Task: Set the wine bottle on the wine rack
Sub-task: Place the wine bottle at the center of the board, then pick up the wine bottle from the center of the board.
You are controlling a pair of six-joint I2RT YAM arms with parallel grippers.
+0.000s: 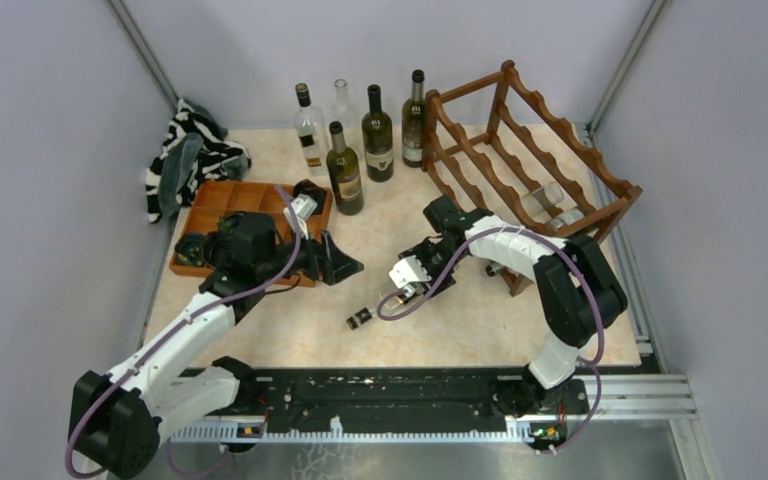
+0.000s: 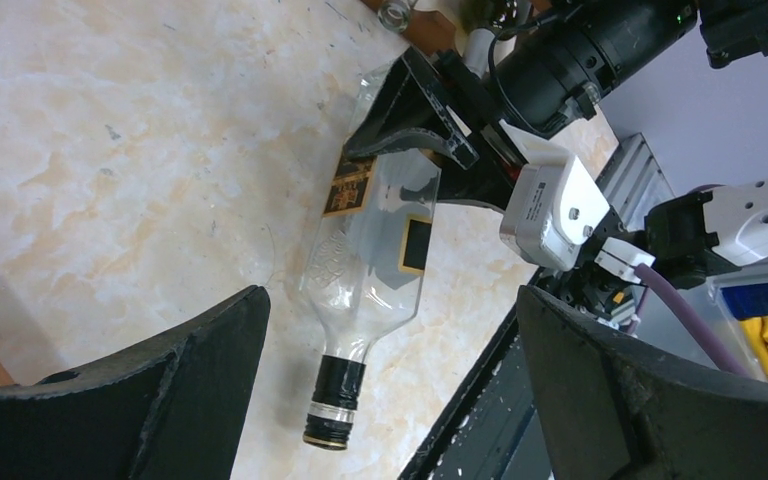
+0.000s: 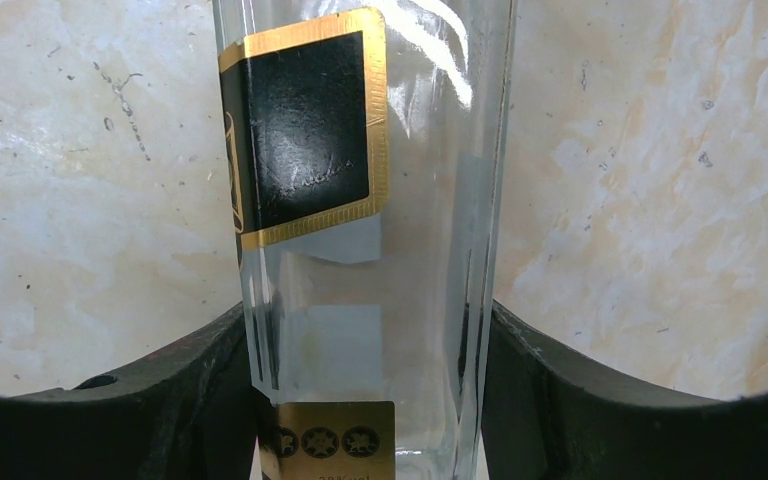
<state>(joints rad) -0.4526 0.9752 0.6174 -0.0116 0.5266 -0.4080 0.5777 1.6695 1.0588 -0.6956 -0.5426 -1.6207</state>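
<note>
A clear glass wine bottle [image 1: 375,308] with a black and gold label and a black cap lies on its side low at the table's front middle. I cannot tell if it touches the table. My right gripper [image 1: 392,296] is opening around its body near the base; in the right wrist view the gripper [image 3: 368,320] has a finger on each side of the glass [image 3: 360,120]. My left gripper [image 1: 345,264] is open and empty just left of the bottle. In the left wrist view the gripper [image 2: 392,296] frames the bottle [image 2: 370,250] from a distance. The dark wooden wine rack [image 1: 520,150] stands at the back right.
Several upright bottles [image 1: 346,170] stand at the back middle beside the rack. A clear bottle [image 1: 548,208] lies in the rack's lower tier. An orange-brown compartment tray [image 1: 250,200] sits at the left, under my left arm. A striped cloth [image 1: 188,155] lies at the back left.
</note>
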